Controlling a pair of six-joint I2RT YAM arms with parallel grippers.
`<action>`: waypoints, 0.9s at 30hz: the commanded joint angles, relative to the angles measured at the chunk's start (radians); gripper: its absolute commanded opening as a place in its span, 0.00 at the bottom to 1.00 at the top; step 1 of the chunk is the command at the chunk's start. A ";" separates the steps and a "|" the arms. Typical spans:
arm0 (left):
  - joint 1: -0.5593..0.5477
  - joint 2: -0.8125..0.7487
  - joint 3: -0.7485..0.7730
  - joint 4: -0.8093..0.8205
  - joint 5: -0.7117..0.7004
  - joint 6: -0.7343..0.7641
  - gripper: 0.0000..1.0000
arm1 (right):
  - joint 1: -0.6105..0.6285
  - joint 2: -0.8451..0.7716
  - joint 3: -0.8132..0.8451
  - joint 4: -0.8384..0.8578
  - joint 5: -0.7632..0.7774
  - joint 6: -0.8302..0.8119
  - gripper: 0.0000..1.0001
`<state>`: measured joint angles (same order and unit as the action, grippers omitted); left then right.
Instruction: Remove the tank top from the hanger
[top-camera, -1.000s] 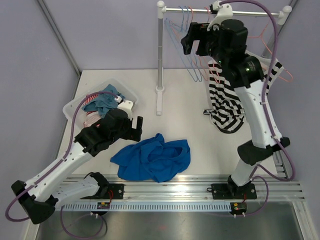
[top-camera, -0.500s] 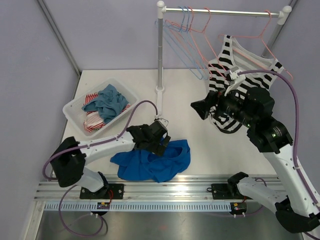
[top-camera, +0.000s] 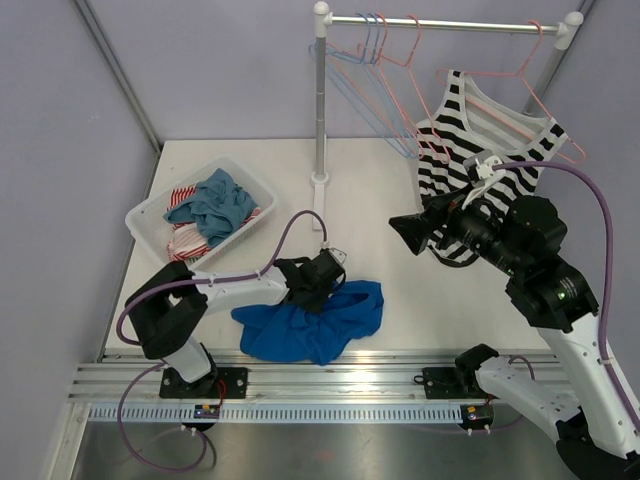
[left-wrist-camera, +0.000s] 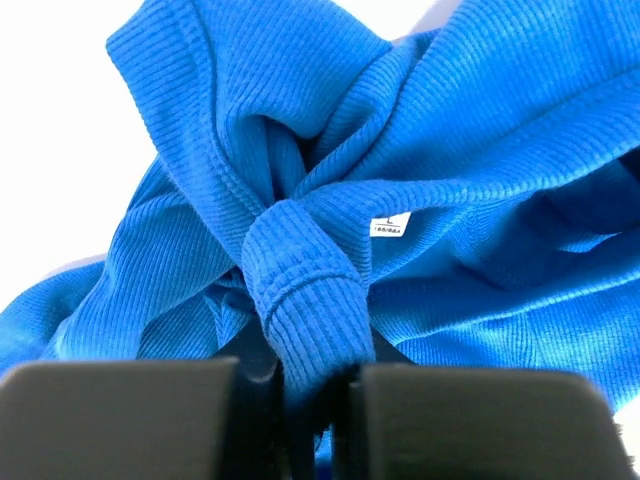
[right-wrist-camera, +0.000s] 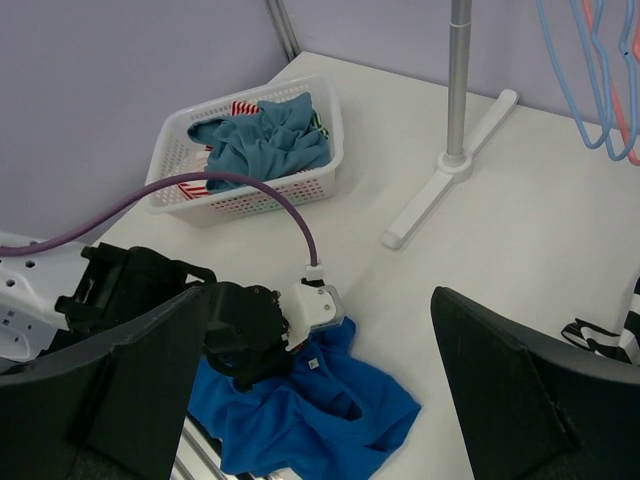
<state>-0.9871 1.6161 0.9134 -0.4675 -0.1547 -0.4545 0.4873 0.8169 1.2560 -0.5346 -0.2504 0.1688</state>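
Observation:
The black-and-white striped tank top (top-camera: 480, 150) hangs on a pink hanger (top-camera: 522, 88) at the right end of the rail (top-camera: 440, 22); a sliver of it shows at the right wrist view's edge (right-wrist-camera: 602, 338). My right gripper (top-camera: 410, 232) floats open in front of its lower left part, apart from it, and points nearly level toward the left, its fingers (right-wrist-camera: 120, 400) holding nothing. A crumpled blue garment (top-camera: 325, 325) lies near the table's front. My left gripper (top-camera: 318, 290) is down on its upper left edge, shut on a ribbed fold (left-wrist-camera: 305, 300).
A white basket (top-camera: 150, 215) of clothes sits at the left back. The rack's pole (top-camera: 320, 100) and foot stand mid-table. Several empty blue and pink hangers (top-camera: 375, 90) hang left of the tank top. The arms' mounting rail (top-camera: 350, 375) runs along the near edge.
My left gripper went from beside the basket to the blue garment and shut on a fold. My right arm came down from the rail to hover in front of the tank top.

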 joint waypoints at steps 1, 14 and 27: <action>-0.004 -0.083 0.045 -0.104 -0.135 -0.012 0.00 | 0.005 -0.010 -0.006 0.050 0.010 -0.006 1.00; 0.266 -0.300 0.565 -0.525 -0.396 0.125 0.00 | 0.005 -0.070 -0.029 0.085 0.033 -0.005 1.00; 0.792 0.007 1.159 -0.540 -0.093 0.304 0.00 | 0.005 -0.071 -0.032 0.119 0.200 0.020 1.00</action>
<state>-0.2466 1.5459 2.0144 -1.0428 -0.3969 -0.2180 0.4881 0.7364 1.2274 -0.4709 -0.0948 0.1825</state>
